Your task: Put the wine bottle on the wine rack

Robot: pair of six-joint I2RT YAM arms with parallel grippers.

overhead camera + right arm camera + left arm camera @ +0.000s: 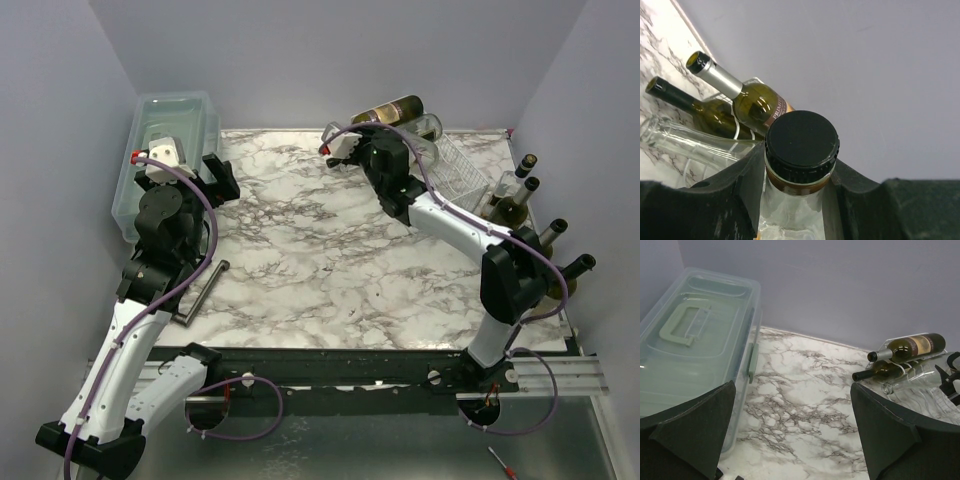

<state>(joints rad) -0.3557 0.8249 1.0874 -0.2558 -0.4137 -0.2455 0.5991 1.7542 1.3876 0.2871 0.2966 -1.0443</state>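
Right gripper clamped on wine bottle neck under cap, likely for lay-in | bottle upper right, over wine rack | left gripper wide open, empty

Left arm raised from near-left base, elbow bent, forearm angled up toward far left. Left gripper held aloft, jaws spread wide, nothing gripped between fingers. Right arm extended from near-right base toward far edge, elbow folded high, wrist turned inward. Right gripper clamped on neck of clear wine bottle, fingers pressed against both sides just below black cap.
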